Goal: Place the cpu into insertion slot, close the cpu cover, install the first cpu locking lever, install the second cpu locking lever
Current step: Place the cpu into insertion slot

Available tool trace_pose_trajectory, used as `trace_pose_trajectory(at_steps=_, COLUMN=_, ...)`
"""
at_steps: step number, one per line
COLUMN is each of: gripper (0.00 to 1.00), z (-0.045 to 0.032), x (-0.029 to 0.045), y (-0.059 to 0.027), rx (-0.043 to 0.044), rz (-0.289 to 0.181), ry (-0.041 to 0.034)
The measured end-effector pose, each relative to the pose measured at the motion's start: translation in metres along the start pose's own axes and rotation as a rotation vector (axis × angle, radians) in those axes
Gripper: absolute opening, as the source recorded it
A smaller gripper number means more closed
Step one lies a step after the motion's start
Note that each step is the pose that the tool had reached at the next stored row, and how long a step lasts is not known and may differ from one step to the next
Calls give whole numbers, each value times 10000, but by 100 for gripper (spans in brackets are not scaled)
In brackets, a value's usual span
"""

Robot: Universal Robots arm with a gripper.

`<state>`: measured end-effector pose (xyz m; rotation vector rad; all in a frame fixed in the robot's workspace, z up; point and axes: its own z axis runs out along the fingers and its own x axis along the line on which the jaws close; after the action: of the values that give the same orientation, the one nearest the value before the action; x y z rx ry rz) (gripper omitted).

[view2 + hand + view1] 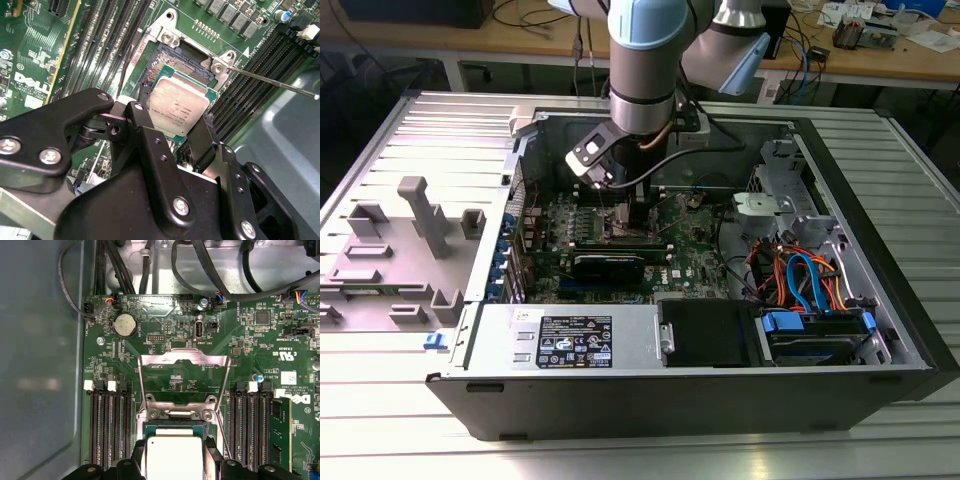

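Black two-finger gripper pinches small silver-grey square cpu between its tips, dark silver-rimmed insertion slot directly beneath, thin silvery frame cpu cover open beyond; tilted release cd seat it crooked, damaging slot.

The open black metal computer case lies on its side mid-way along the ribbed grey metal worktop. Grey plastic block fixtures sit beside it, toward the worktop's edge at the exterior view's left. The green motherboard lies inside the case. Over its square silver-rimmed insertion slot, the black gripper straddles the small flat silver-grey cpu, with fingers against opposite sides. The thin silvery frame-shaped cpu cover stands open at one rim. Long black memory slots flank the slot.
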<state>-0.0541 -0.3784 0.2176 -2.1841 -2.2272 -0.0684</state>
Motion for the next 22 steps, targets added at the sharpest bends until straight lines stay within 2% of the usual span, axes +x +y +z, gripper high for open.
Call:
trace_pose_trajectory(at_steps=7, gripper=54, z=40, x=-3, y=-6, rx=1, rz=-2, ry=-36)
trace_pose_trajectory(at_steps=9, gripper=54, z=59, x=-4, y=-8, rx=3, rz=-1, ry=-120)
trace_pose_trajectory(at_steps=10, gripper=54, z=69, x=-5, y=-10, rx=4, rz=-2, ry=-185)
trace_pose_trajectory(at_steps=11, gripper=54, z=78, x=-5, y=-12, rx=5, rz=-3, ry=-215)
trace_pose_trajectory(at_steps=22, gripper=54, z=154, x=-8, y=-40, rx=-16, rz=77, ry=-226)
